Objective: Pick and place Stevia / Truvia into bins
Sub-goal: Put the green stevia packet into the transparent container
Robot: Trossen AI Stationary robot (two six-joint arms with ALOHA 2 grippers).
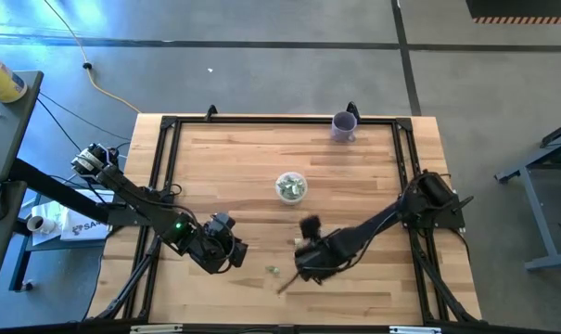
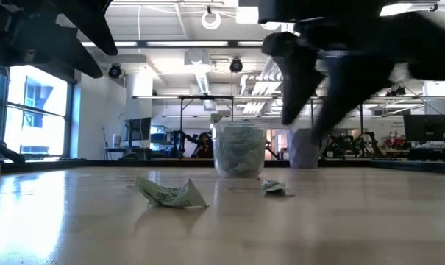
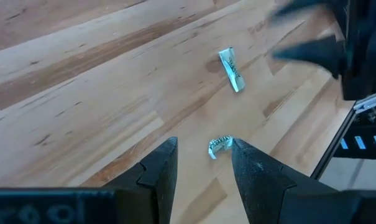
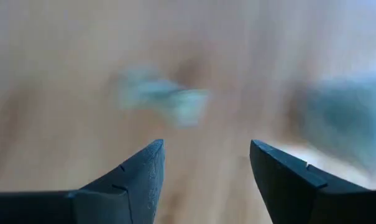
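Two crinkled pale green and white packets lie flat on the wood near the table's near edge: one (image 3: 231,70) (image 2: 171,195) stretched out, one (image 3: 219,146) (image 2: 279,188) crumpled small. In the high view a packet (image 1: 274,271) shows between the grippers. My left gripper (image 3: 203,146) (image 1: 232,252) is open and hangs above the table, with the crumpled packet seen just beyond its fingertips. My right gripper (image 4: 206,146) (image 1: 305,269) is open too, hovering over a blurred packet (image 4: 166,93). The clear cup (image 1: 291,186) (image 2: 240,151) stands mid-table with several packets inside.
A purple cup (image 1: 344,125) stands at the far edge, right of centre. A black frame (image 1: 164,148) borders the tabletop. The two grippers are close together near the near edge, and the right arm's fingers (image 3: 324,46) show in the left wrist view.
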